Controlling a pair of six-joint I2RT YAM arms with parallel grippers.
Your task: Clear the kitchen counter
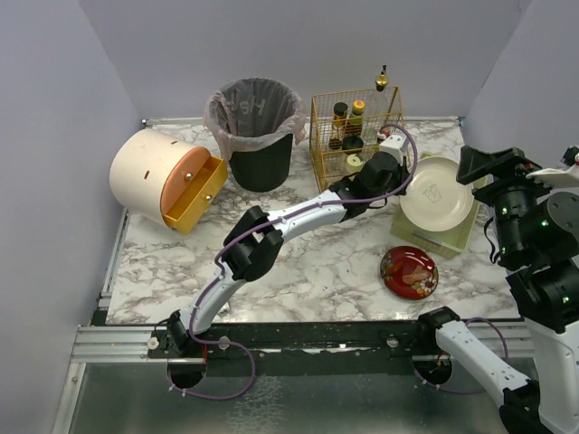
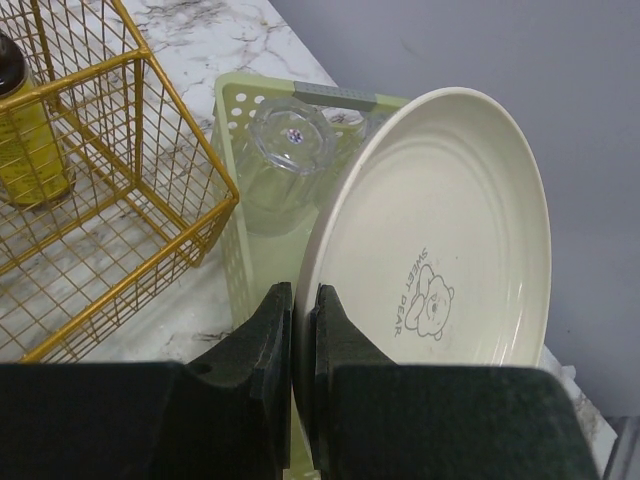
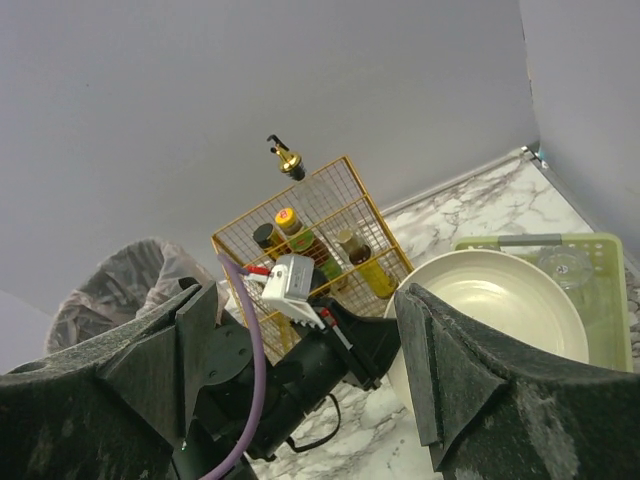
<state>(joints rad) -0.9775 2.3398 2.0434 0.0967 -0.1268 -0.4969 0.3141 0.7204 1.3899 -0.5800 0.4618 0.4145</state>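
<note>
My left gripper [image 2: 297, 300] [image 1: 404, 185] is shut on the rim of a cream plate [image 2: 440, 240] [image 1: 437, 193] with a bear print. It holds the plate nearly flat over a pale green dish rack [image 2: 235, 150] [image 1: 455, 237] at the right of the white marble kitchen counter [image 1: 317, 262]. An upturned clear glass [image 2: 285, 150] stands in the rack behind the plate. A red lacquer dish [image 1: 409, 272] lies on the counter in front of the rack. My right gripper [image 3: 310, 370] is open and empty, raised high at the right, looking down on the plate [image 3: 500, 300].
A gold wire basket [image 1: 355, 136] with bottles stands left of the rack, close to my left wrist. A black bin with a plastic liner [image 1: 258, 127] is at the back. A cream and orange drawer box [image 1: 167, 176] lies at the far left, its drawer open.
</note>
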